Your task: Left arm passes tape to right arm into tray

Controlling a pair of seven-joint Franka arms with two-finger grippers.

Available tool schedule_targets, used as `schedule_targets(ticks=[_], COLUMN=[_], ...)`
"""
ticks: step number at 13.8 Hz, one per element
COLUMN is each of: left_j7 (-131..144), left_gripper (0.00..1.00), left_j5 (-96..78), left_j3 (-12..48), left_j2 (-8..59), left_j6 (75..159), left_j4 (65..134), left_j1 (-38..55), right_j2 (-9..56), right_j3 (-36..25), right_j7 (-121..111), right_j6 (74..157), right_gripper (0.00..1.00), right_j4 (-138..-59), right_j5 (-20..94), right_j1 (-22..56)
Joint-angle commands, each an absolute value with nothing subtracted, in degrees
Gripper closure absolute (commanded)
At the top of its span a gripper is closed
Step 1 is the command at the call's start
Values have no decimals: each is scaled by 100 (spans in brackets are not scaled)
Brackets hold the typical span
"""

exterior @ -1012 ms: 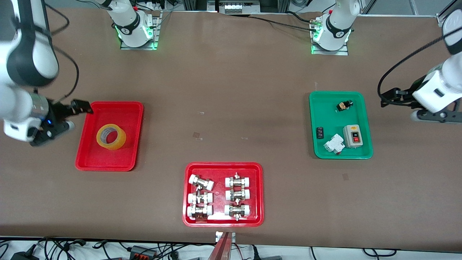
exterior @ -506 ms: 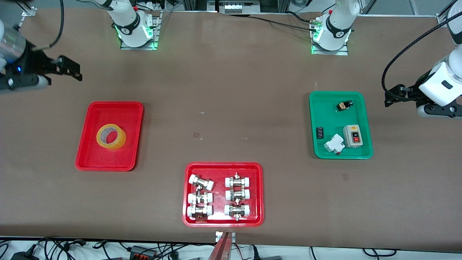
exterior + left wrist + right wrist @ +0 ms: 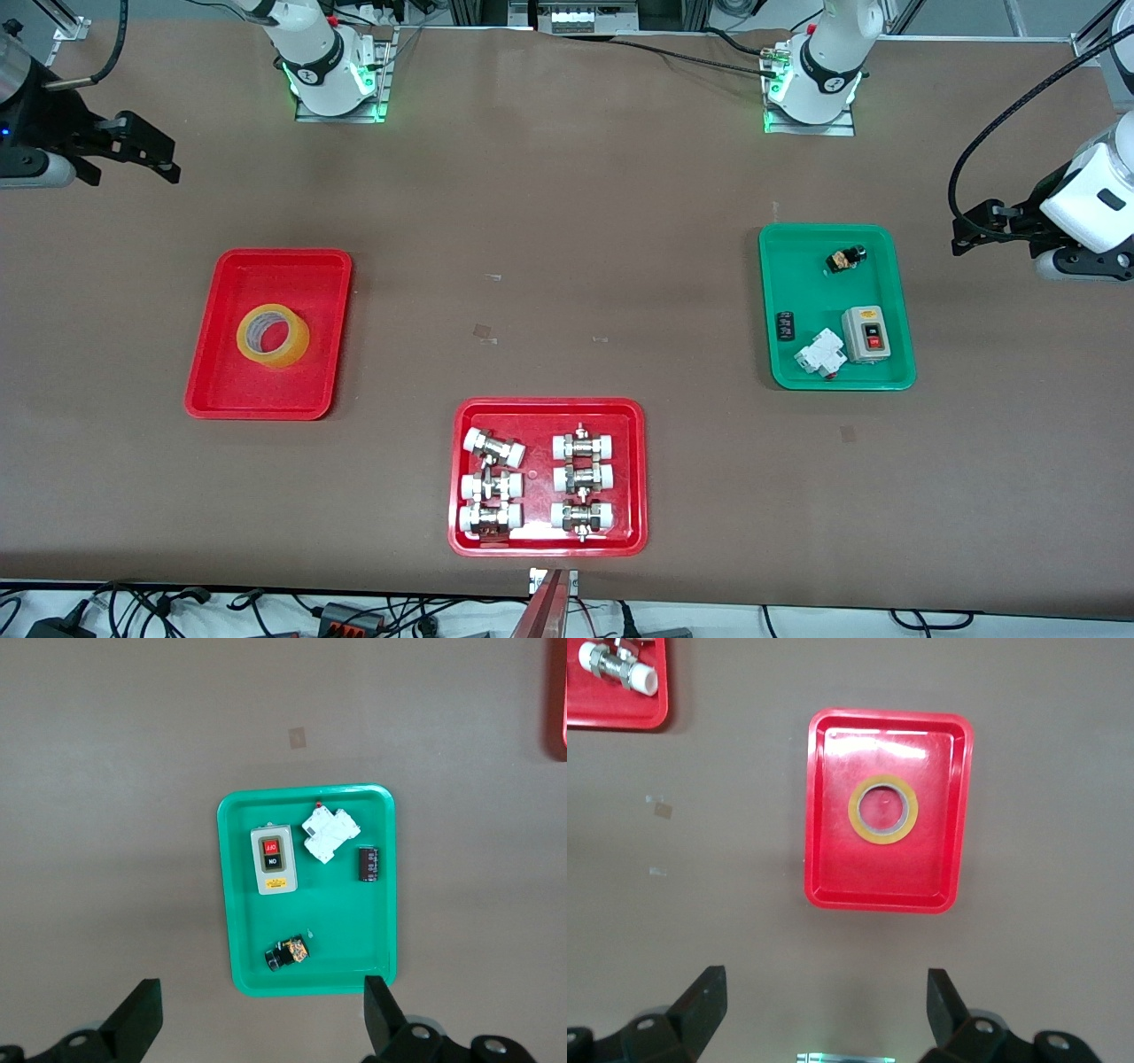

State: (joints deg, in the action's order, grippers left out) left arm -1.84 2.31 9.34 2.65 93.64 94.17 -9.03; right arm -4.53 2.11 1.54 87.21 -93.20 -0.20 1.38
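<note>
I see the tape (image 3: 273,336) lying flat in the red tray (image 3: 213,372), well apart from both grippers. My right gripper (image 3: 146,152) hangs spread wide over bare table at its end; the left gripper (image 3: 974,232) hangs wide beside the green tray (image 3: 893,292).

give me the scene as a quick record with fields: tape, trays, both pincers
tape: tape lies flat in the tray, nothing touching it
tray: toward the right arm's end of the table
other trays: green tray with electrical parts; red fittings tray nearest the front camera
left pincer: open, empty, above bare table beside the green tray
right pincer: open, empty, above bare table
</note>
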Motion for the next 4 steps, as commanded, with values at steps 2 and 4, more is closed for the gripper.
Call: schedule_targets(ticks=[2, 4], left_j7=[-193, -228], left_gripper=[0, 0], left_j5=[290, 281], left_j3=[949, 949], left_j2=[228, 229], left_j6=[9219, 9220], left_j4=[9352, 9369], left_j1=[-923, -932], right_j2=[-317, -247], right_j3=[246, 246], right_j7=[308, 317], right_j6=[8640, 8640], right_gripper=[0, 0], right_j4=[-8940, -8790], right_j5=[-88, -97], right_j1=[141, 132])
